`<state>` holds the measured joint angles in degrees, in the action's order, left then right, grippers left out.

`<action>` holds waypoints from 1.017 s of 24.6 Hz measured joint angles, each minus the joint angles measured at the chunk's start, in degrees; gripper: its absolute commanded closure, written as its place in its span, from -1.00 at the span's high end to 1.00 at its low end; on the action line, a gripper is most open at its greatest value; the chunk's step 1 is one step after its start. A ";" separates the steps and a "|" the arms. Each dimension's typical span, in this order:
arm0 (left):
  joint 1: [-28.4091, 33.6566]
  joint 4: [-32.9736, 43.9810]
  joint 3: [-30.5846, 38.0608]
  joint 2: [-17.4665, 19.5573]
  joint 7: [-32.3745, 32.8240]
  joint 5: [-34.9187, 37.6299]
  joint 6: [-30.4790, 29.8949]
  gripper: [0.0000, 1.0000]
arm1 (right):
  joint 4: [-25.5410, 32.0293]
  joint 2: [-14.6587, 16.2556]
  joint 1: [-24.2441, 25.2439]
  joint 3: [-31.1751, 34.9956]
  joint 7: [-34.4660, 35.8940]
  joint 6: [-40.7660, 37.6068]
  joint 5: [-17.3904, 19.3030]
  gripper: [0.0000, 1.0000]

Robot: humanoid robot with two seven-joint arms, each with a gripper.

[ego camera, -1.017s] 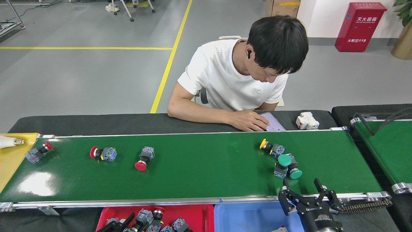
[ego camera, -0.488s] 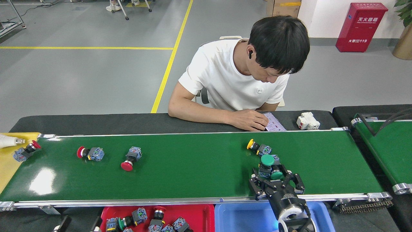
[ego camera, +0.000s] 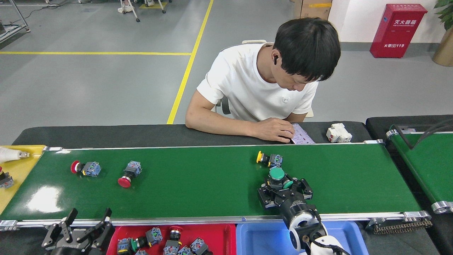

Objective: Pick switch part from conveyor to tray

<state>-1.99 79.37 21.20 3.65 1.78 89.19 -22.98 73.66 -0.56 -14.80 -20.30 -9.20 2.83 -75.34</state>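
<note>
on conveyor point(ego camera: 212, 184), green switch part point(ego camera: 276, 174) cap-up

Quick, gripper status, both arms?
Left gripper: open, empty, at the near edge of the conveyor.
Right gripper: around the green switches; whether it has shut cannot be told.
</note>
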 measured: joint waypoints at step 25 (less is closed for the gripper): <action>-29.29 -43.83 -11.10 8.64 -7.44 3.99 7.64 -0.30 | 21.64 -5.41 14.77 -1.76 -8.57 -19.58 -0.87 0.94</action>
<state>-31.28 35.54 10.10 12.29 -5.66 93.19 -15.34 95.30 -5.97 -0.03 -22.06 -17.78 -16.76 -76.21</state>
